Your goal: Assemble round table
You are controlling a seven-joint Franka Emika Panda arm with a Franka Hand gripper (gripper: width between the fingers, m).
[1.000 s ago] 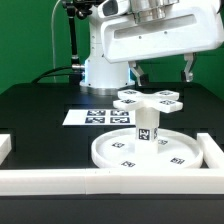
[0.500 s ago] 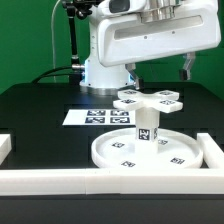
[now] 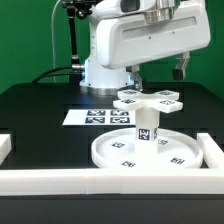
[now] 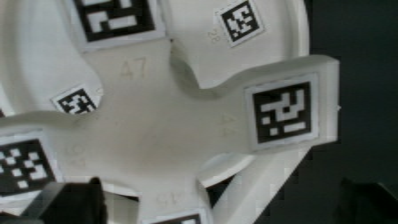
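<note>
In the wrist view, cross-shaped piece hides post.

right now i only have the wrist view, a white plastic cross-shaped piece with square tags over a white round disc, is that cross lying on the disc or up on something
observer: it sits on top of a short white cylindrical post, which stands upright on the large white rimmed round disc.
operator: are the jaws on the cross
observer: no, the jaws hang open above the white cross-shaped piece, clear of it and holding nothing.
operator: anything else near the disc
observer: the marker board lies flat on the black table behind the disc, toward the exterior view's left.
</note>
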